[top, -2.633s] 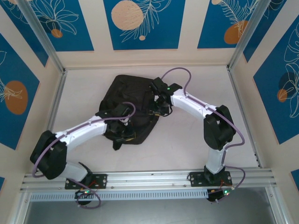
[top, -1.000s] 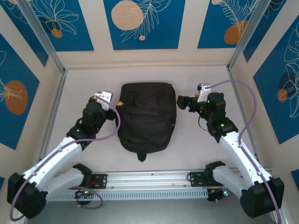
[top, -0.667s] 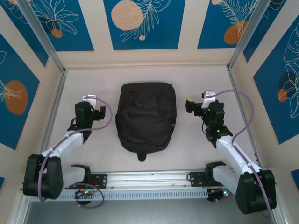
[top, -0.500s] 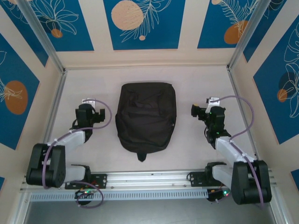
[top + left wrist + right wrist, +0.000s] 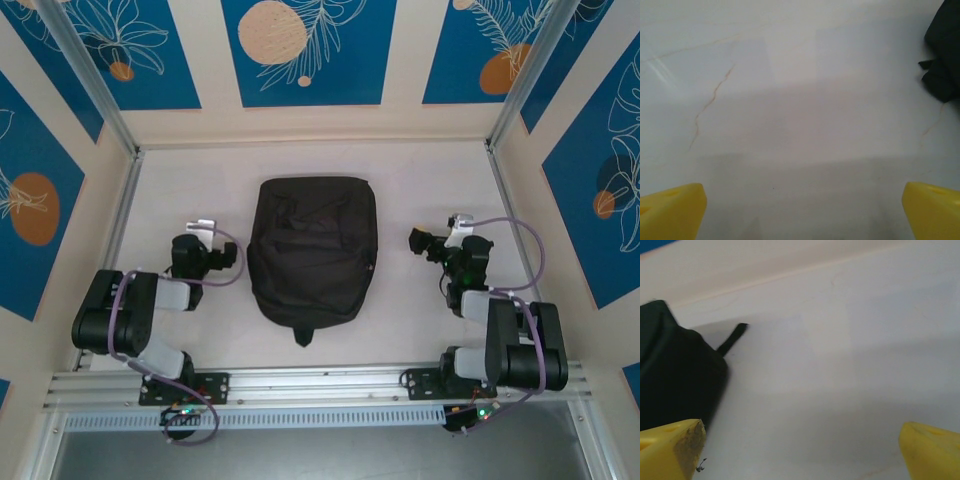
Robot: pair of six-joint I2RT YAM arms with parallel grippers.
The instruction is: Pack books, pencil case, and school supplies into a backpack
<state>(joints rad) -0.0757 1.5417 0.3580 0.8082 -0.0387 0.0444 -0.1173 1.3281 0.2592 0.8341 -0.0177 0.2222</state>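
Backpack (image 5: 312, 250) lies flat mid-worktop (image 5: 430, 170). Left hand (image 5: 802, 212) sits at its 9 o'clock and right hand (image 5: 802, 450) at 3, both wide and empty. Likely parked clear, packing finished.

Black backpack (image 5: 312, 248) lying flat mid-table, closed, bulky, short strap loop at near end.

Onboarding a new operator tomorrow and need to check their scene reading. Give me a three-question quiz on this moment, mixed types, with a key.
1. True or false: the backpack lies flat on the table between the two arms.
2. The jaws of the left gripper and right gripper are: A) both open and empty; B) both shut; C) left closed on a strap.
3. In the right wrist view, which side of the frame is the backpack on?

Key: 1 true; 2 A; 3 left.
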